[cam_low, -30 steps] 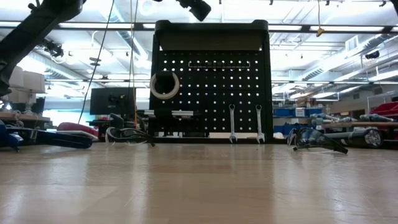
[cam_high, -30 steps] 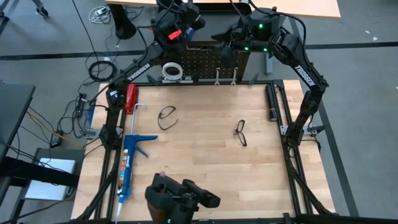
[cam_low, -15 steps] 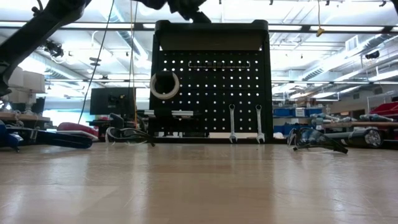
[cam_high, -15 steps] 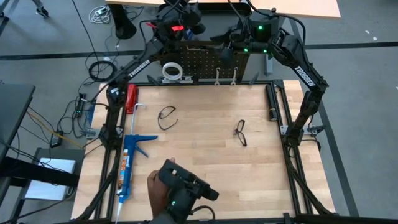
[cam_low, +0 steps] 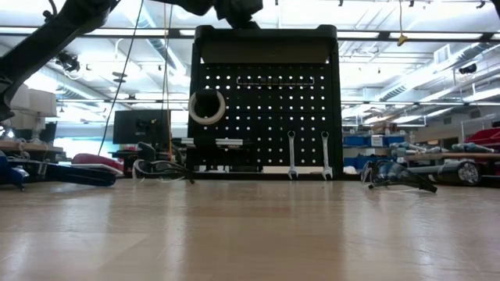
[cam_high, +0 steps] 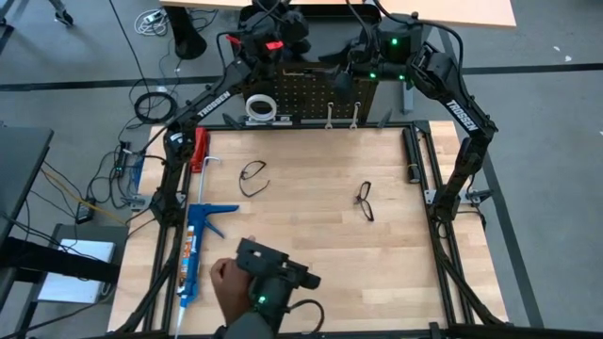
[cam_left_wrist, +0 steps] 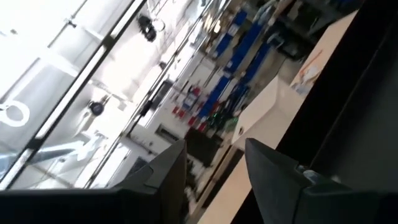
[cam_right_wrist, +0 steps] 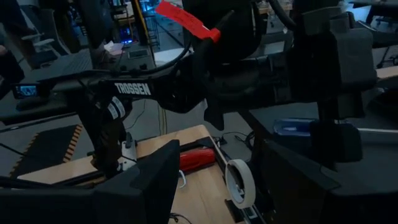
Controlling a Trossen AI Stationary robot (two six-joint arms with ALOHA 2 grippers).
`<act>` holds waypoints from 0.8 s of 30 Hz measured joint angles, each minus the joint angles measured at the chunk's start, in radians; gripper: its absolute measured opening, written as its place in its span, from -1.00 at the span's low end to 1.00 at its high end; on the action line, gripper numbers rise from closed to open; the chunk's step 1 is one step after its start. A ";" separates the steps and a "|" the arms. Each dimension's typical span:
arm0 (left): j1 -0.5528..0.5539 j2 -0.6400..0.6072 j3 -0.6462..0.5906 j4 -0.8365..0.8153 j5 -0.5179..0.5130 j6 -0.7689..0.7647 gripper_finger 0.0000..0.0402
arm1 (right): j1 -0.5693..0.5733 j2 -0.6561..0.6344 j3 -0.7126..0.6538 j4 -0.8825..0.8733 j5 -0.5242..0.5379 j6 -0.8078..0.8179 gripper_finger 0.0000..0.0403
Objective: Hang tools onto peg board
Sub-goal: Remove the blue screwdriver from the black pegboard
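Pale wooden tabletop [cam_high: 311, 235] (glasses [cam_high: 366, 201] on it) — workshop behind

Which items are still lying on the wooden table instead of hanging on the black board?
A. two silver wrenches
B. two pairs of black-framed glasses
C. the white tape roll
B: two pairs of black-framed safety glasses lie on the pale wooden tabletop; the wrenches and tape hang on the black perforated peg board.

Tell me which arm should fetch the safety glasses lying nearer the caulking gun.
Left, probably. Those safety glasses lie on the left half of the table, nearer the left arm's base. Both the left tool and the right tool are up at the peg board and appear empty.
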 joint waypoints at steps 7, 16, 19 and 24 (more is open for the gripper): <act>0.014 -0.002 0.000 0.001 -0.145 0.076 -0.14 | 0.000 0.000 0.000 0.003 0.000 0.000 0.14; 0.009 -0.023 0.000 -0.025 -0.194 -0.013 -0.19 | 0.000 0.000 0.000 0.002 0.000 0.000 0.14; 0.017 -0.068 0.000 -0.110 -0.167 -0.122 -0.33 | 0.000 0.000 0.000 0.002 0.000 0.000 0.14; 0.047 -0.128 0.003 -0.227 -0.093 -0.288 -0.59 | 0.000 0.000 0.000 0.003 0.000 -0.005 0.14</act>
